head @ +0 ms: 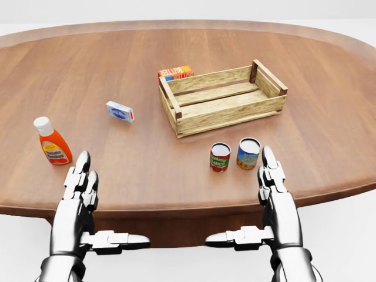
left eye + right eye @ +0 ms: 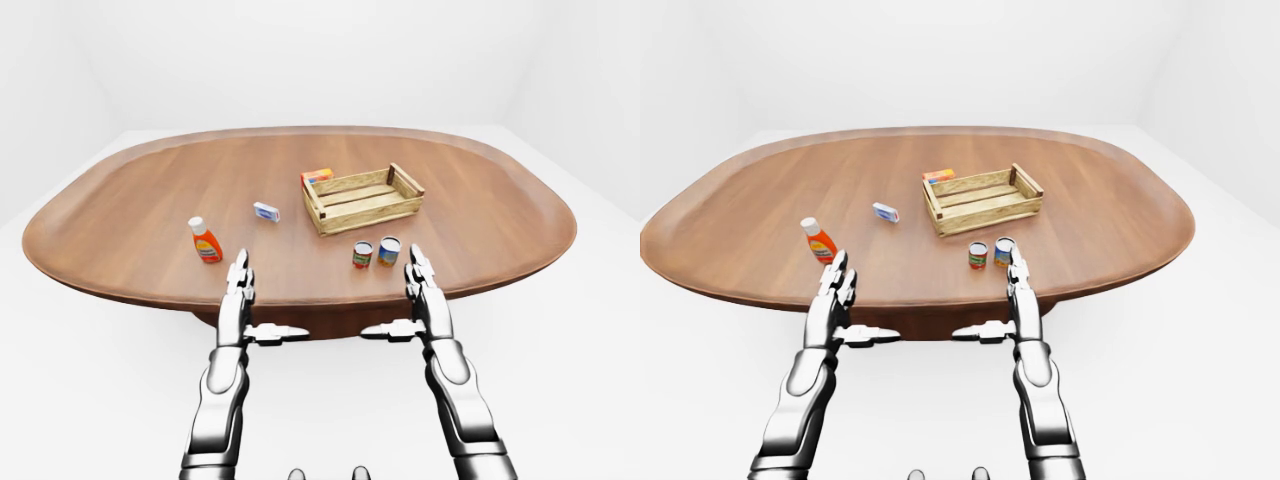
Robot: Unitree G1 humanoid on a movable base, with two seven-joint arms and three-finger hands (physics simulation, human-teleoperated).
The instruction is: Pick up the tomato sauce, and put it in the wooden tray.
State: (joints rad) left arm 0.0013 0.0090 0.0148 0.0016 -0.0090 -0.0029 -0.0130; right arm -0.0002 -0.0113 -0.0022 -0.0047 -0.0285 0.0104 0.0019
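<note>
The tomato sauce (image 1: 220, 157) is a small red-labelled can standing upright on the wooden table (image 1: 147, 176), just below the wooden tray (image 1: 222, 98) in the head view. A blue-labelled can (image 1: 248, 153) stands right beside it. My right hand (image 1: 271, 197) is open with flat fingers, near the table's lower edge and just right of the blue can, touching nothing. My left hand (image 1: 83, 197) is also open, far to the left of the cans, beside an orange sauce bottle (image 1: 51, 141). The tray holds nothing.
A small white-and-blue box (image 1: 120, 111) lies left of the tray. A red-and-orange box (image 1: 175, 73) lies against the tray's upper left corner. The oval table ends just under my hands, with white floor all around it.
</note>
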